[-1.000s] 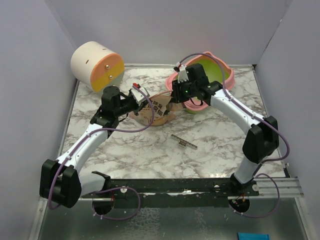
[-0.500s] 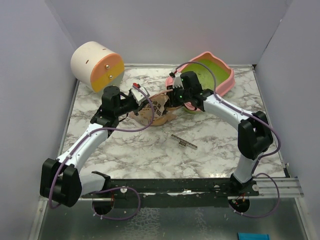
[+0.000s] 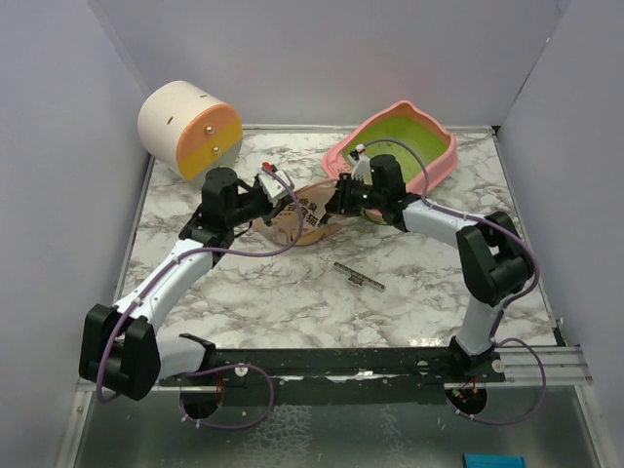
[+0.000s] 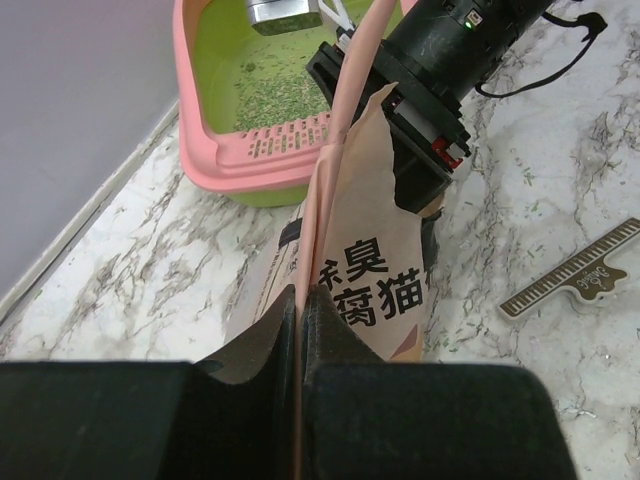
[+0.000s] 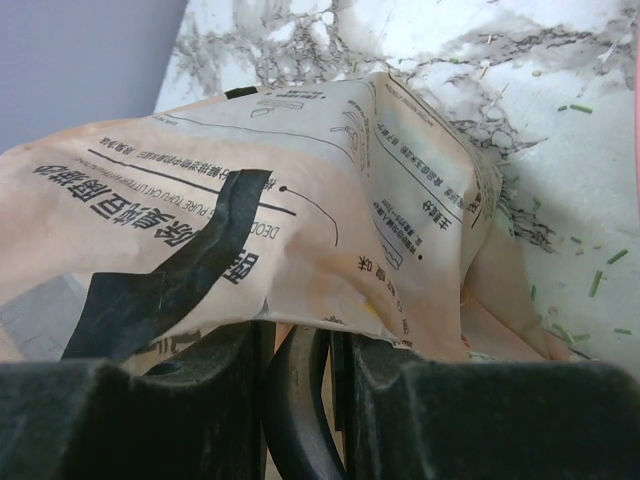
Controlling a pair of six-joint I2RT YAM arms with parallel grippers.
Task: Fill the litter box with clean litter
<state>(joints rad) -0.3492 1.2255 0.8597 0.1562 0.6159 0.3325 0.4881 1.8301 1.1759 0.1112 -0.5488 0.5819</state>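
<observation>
The pink litter box [image 3: 441, 168] with a lime-green inside stands at the back right. A thin scatter of greyish-green litter [image 4: 280, 95] lies on its floor behind the slotted rim [image 4: 270, 150]. A crinkled peach bag [image 3: 304, 219] lies between the arms, just in front of the box. My left gripper [image 4: 300, 300] is shut on the bag's upright edge [image 4: 365, 270]. My right gripper [image 5: 300, 335] meets the bag's other end [image 5: 300, 200], with a black curved piece between its narrowly parted jaws.
A cream-and-orange cylinder [image 3: 190, 127] lies at the back left. A flat ruler-like strip [image 3: 359, 276] rests on the marble table [image 3: 292, 302] in front of the bag. Stray granules [image 5: 600, 280] dot the table by the box. Grey walls close in three sides.
The right arm has come down from over the litter box's near rim to low beside the bag, its gripper staying at the bag's end. The left arm and bag have hardly moved.
</observation>
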